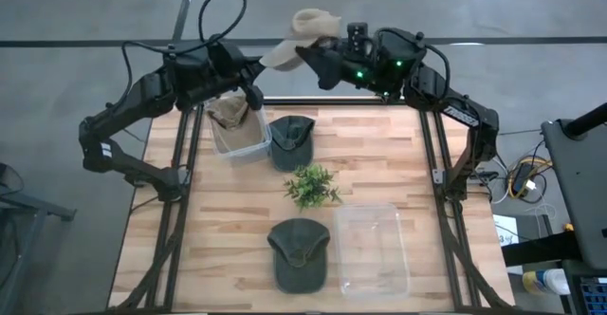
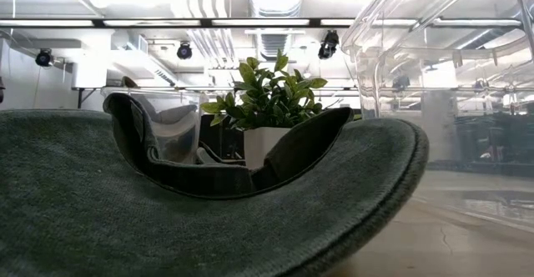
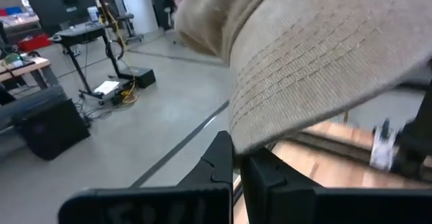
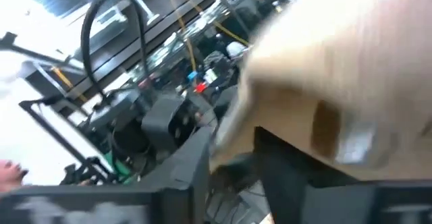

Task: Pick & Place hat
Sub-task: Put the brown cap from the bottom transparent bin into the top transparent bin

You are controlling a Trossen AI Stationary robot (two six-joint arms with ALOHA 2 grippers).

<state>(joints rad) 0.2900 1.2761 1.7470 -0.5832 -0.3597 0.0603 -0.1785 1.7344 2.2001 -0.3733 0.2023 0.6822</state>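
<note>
A beige hat (image 1: 305, 28) hangs in the air beyond the table's far edge, between my two grippers. My left gripper (image 1: 258, 66) is shut on its brim, which fills the left wrist view (image 3: 317, 55). My right gripper (image 1: 321, 57) meets the hat from the right; its wrist view shows the beige cloth (image 4: 337, 82) blurred. A brown hat (image 1: 229, 112) lies in a clear tub (image 1: 248, 150). One green cap (image 1: 291, 140) rests flat on the table beside that tub. Another green cap (image 1: 299, 253) lies near the front edge and fills the low view (image 2: 209, 210). My left gripper (image 3: 237, 160) pinches the edge of the beige hat's brim (image 3: 243, 140) between its two fingers, and the hat is lifted clear of the table. My right gripper (image 4: 233, 163) is opening at the beige hat near its crown (image 1: 315, 42). Blur and the cloth hide the exact place.
A small potted plant (image 1: 311, 184) stands at the table's middle and shows in the low view (image 2: 271, 102). A clear bin (image 1: 375, 249) sits at the near right, tall in the low view (image 2: 442, 85). Bare wood shows at the near left (image 1: 199, 249).
</note>
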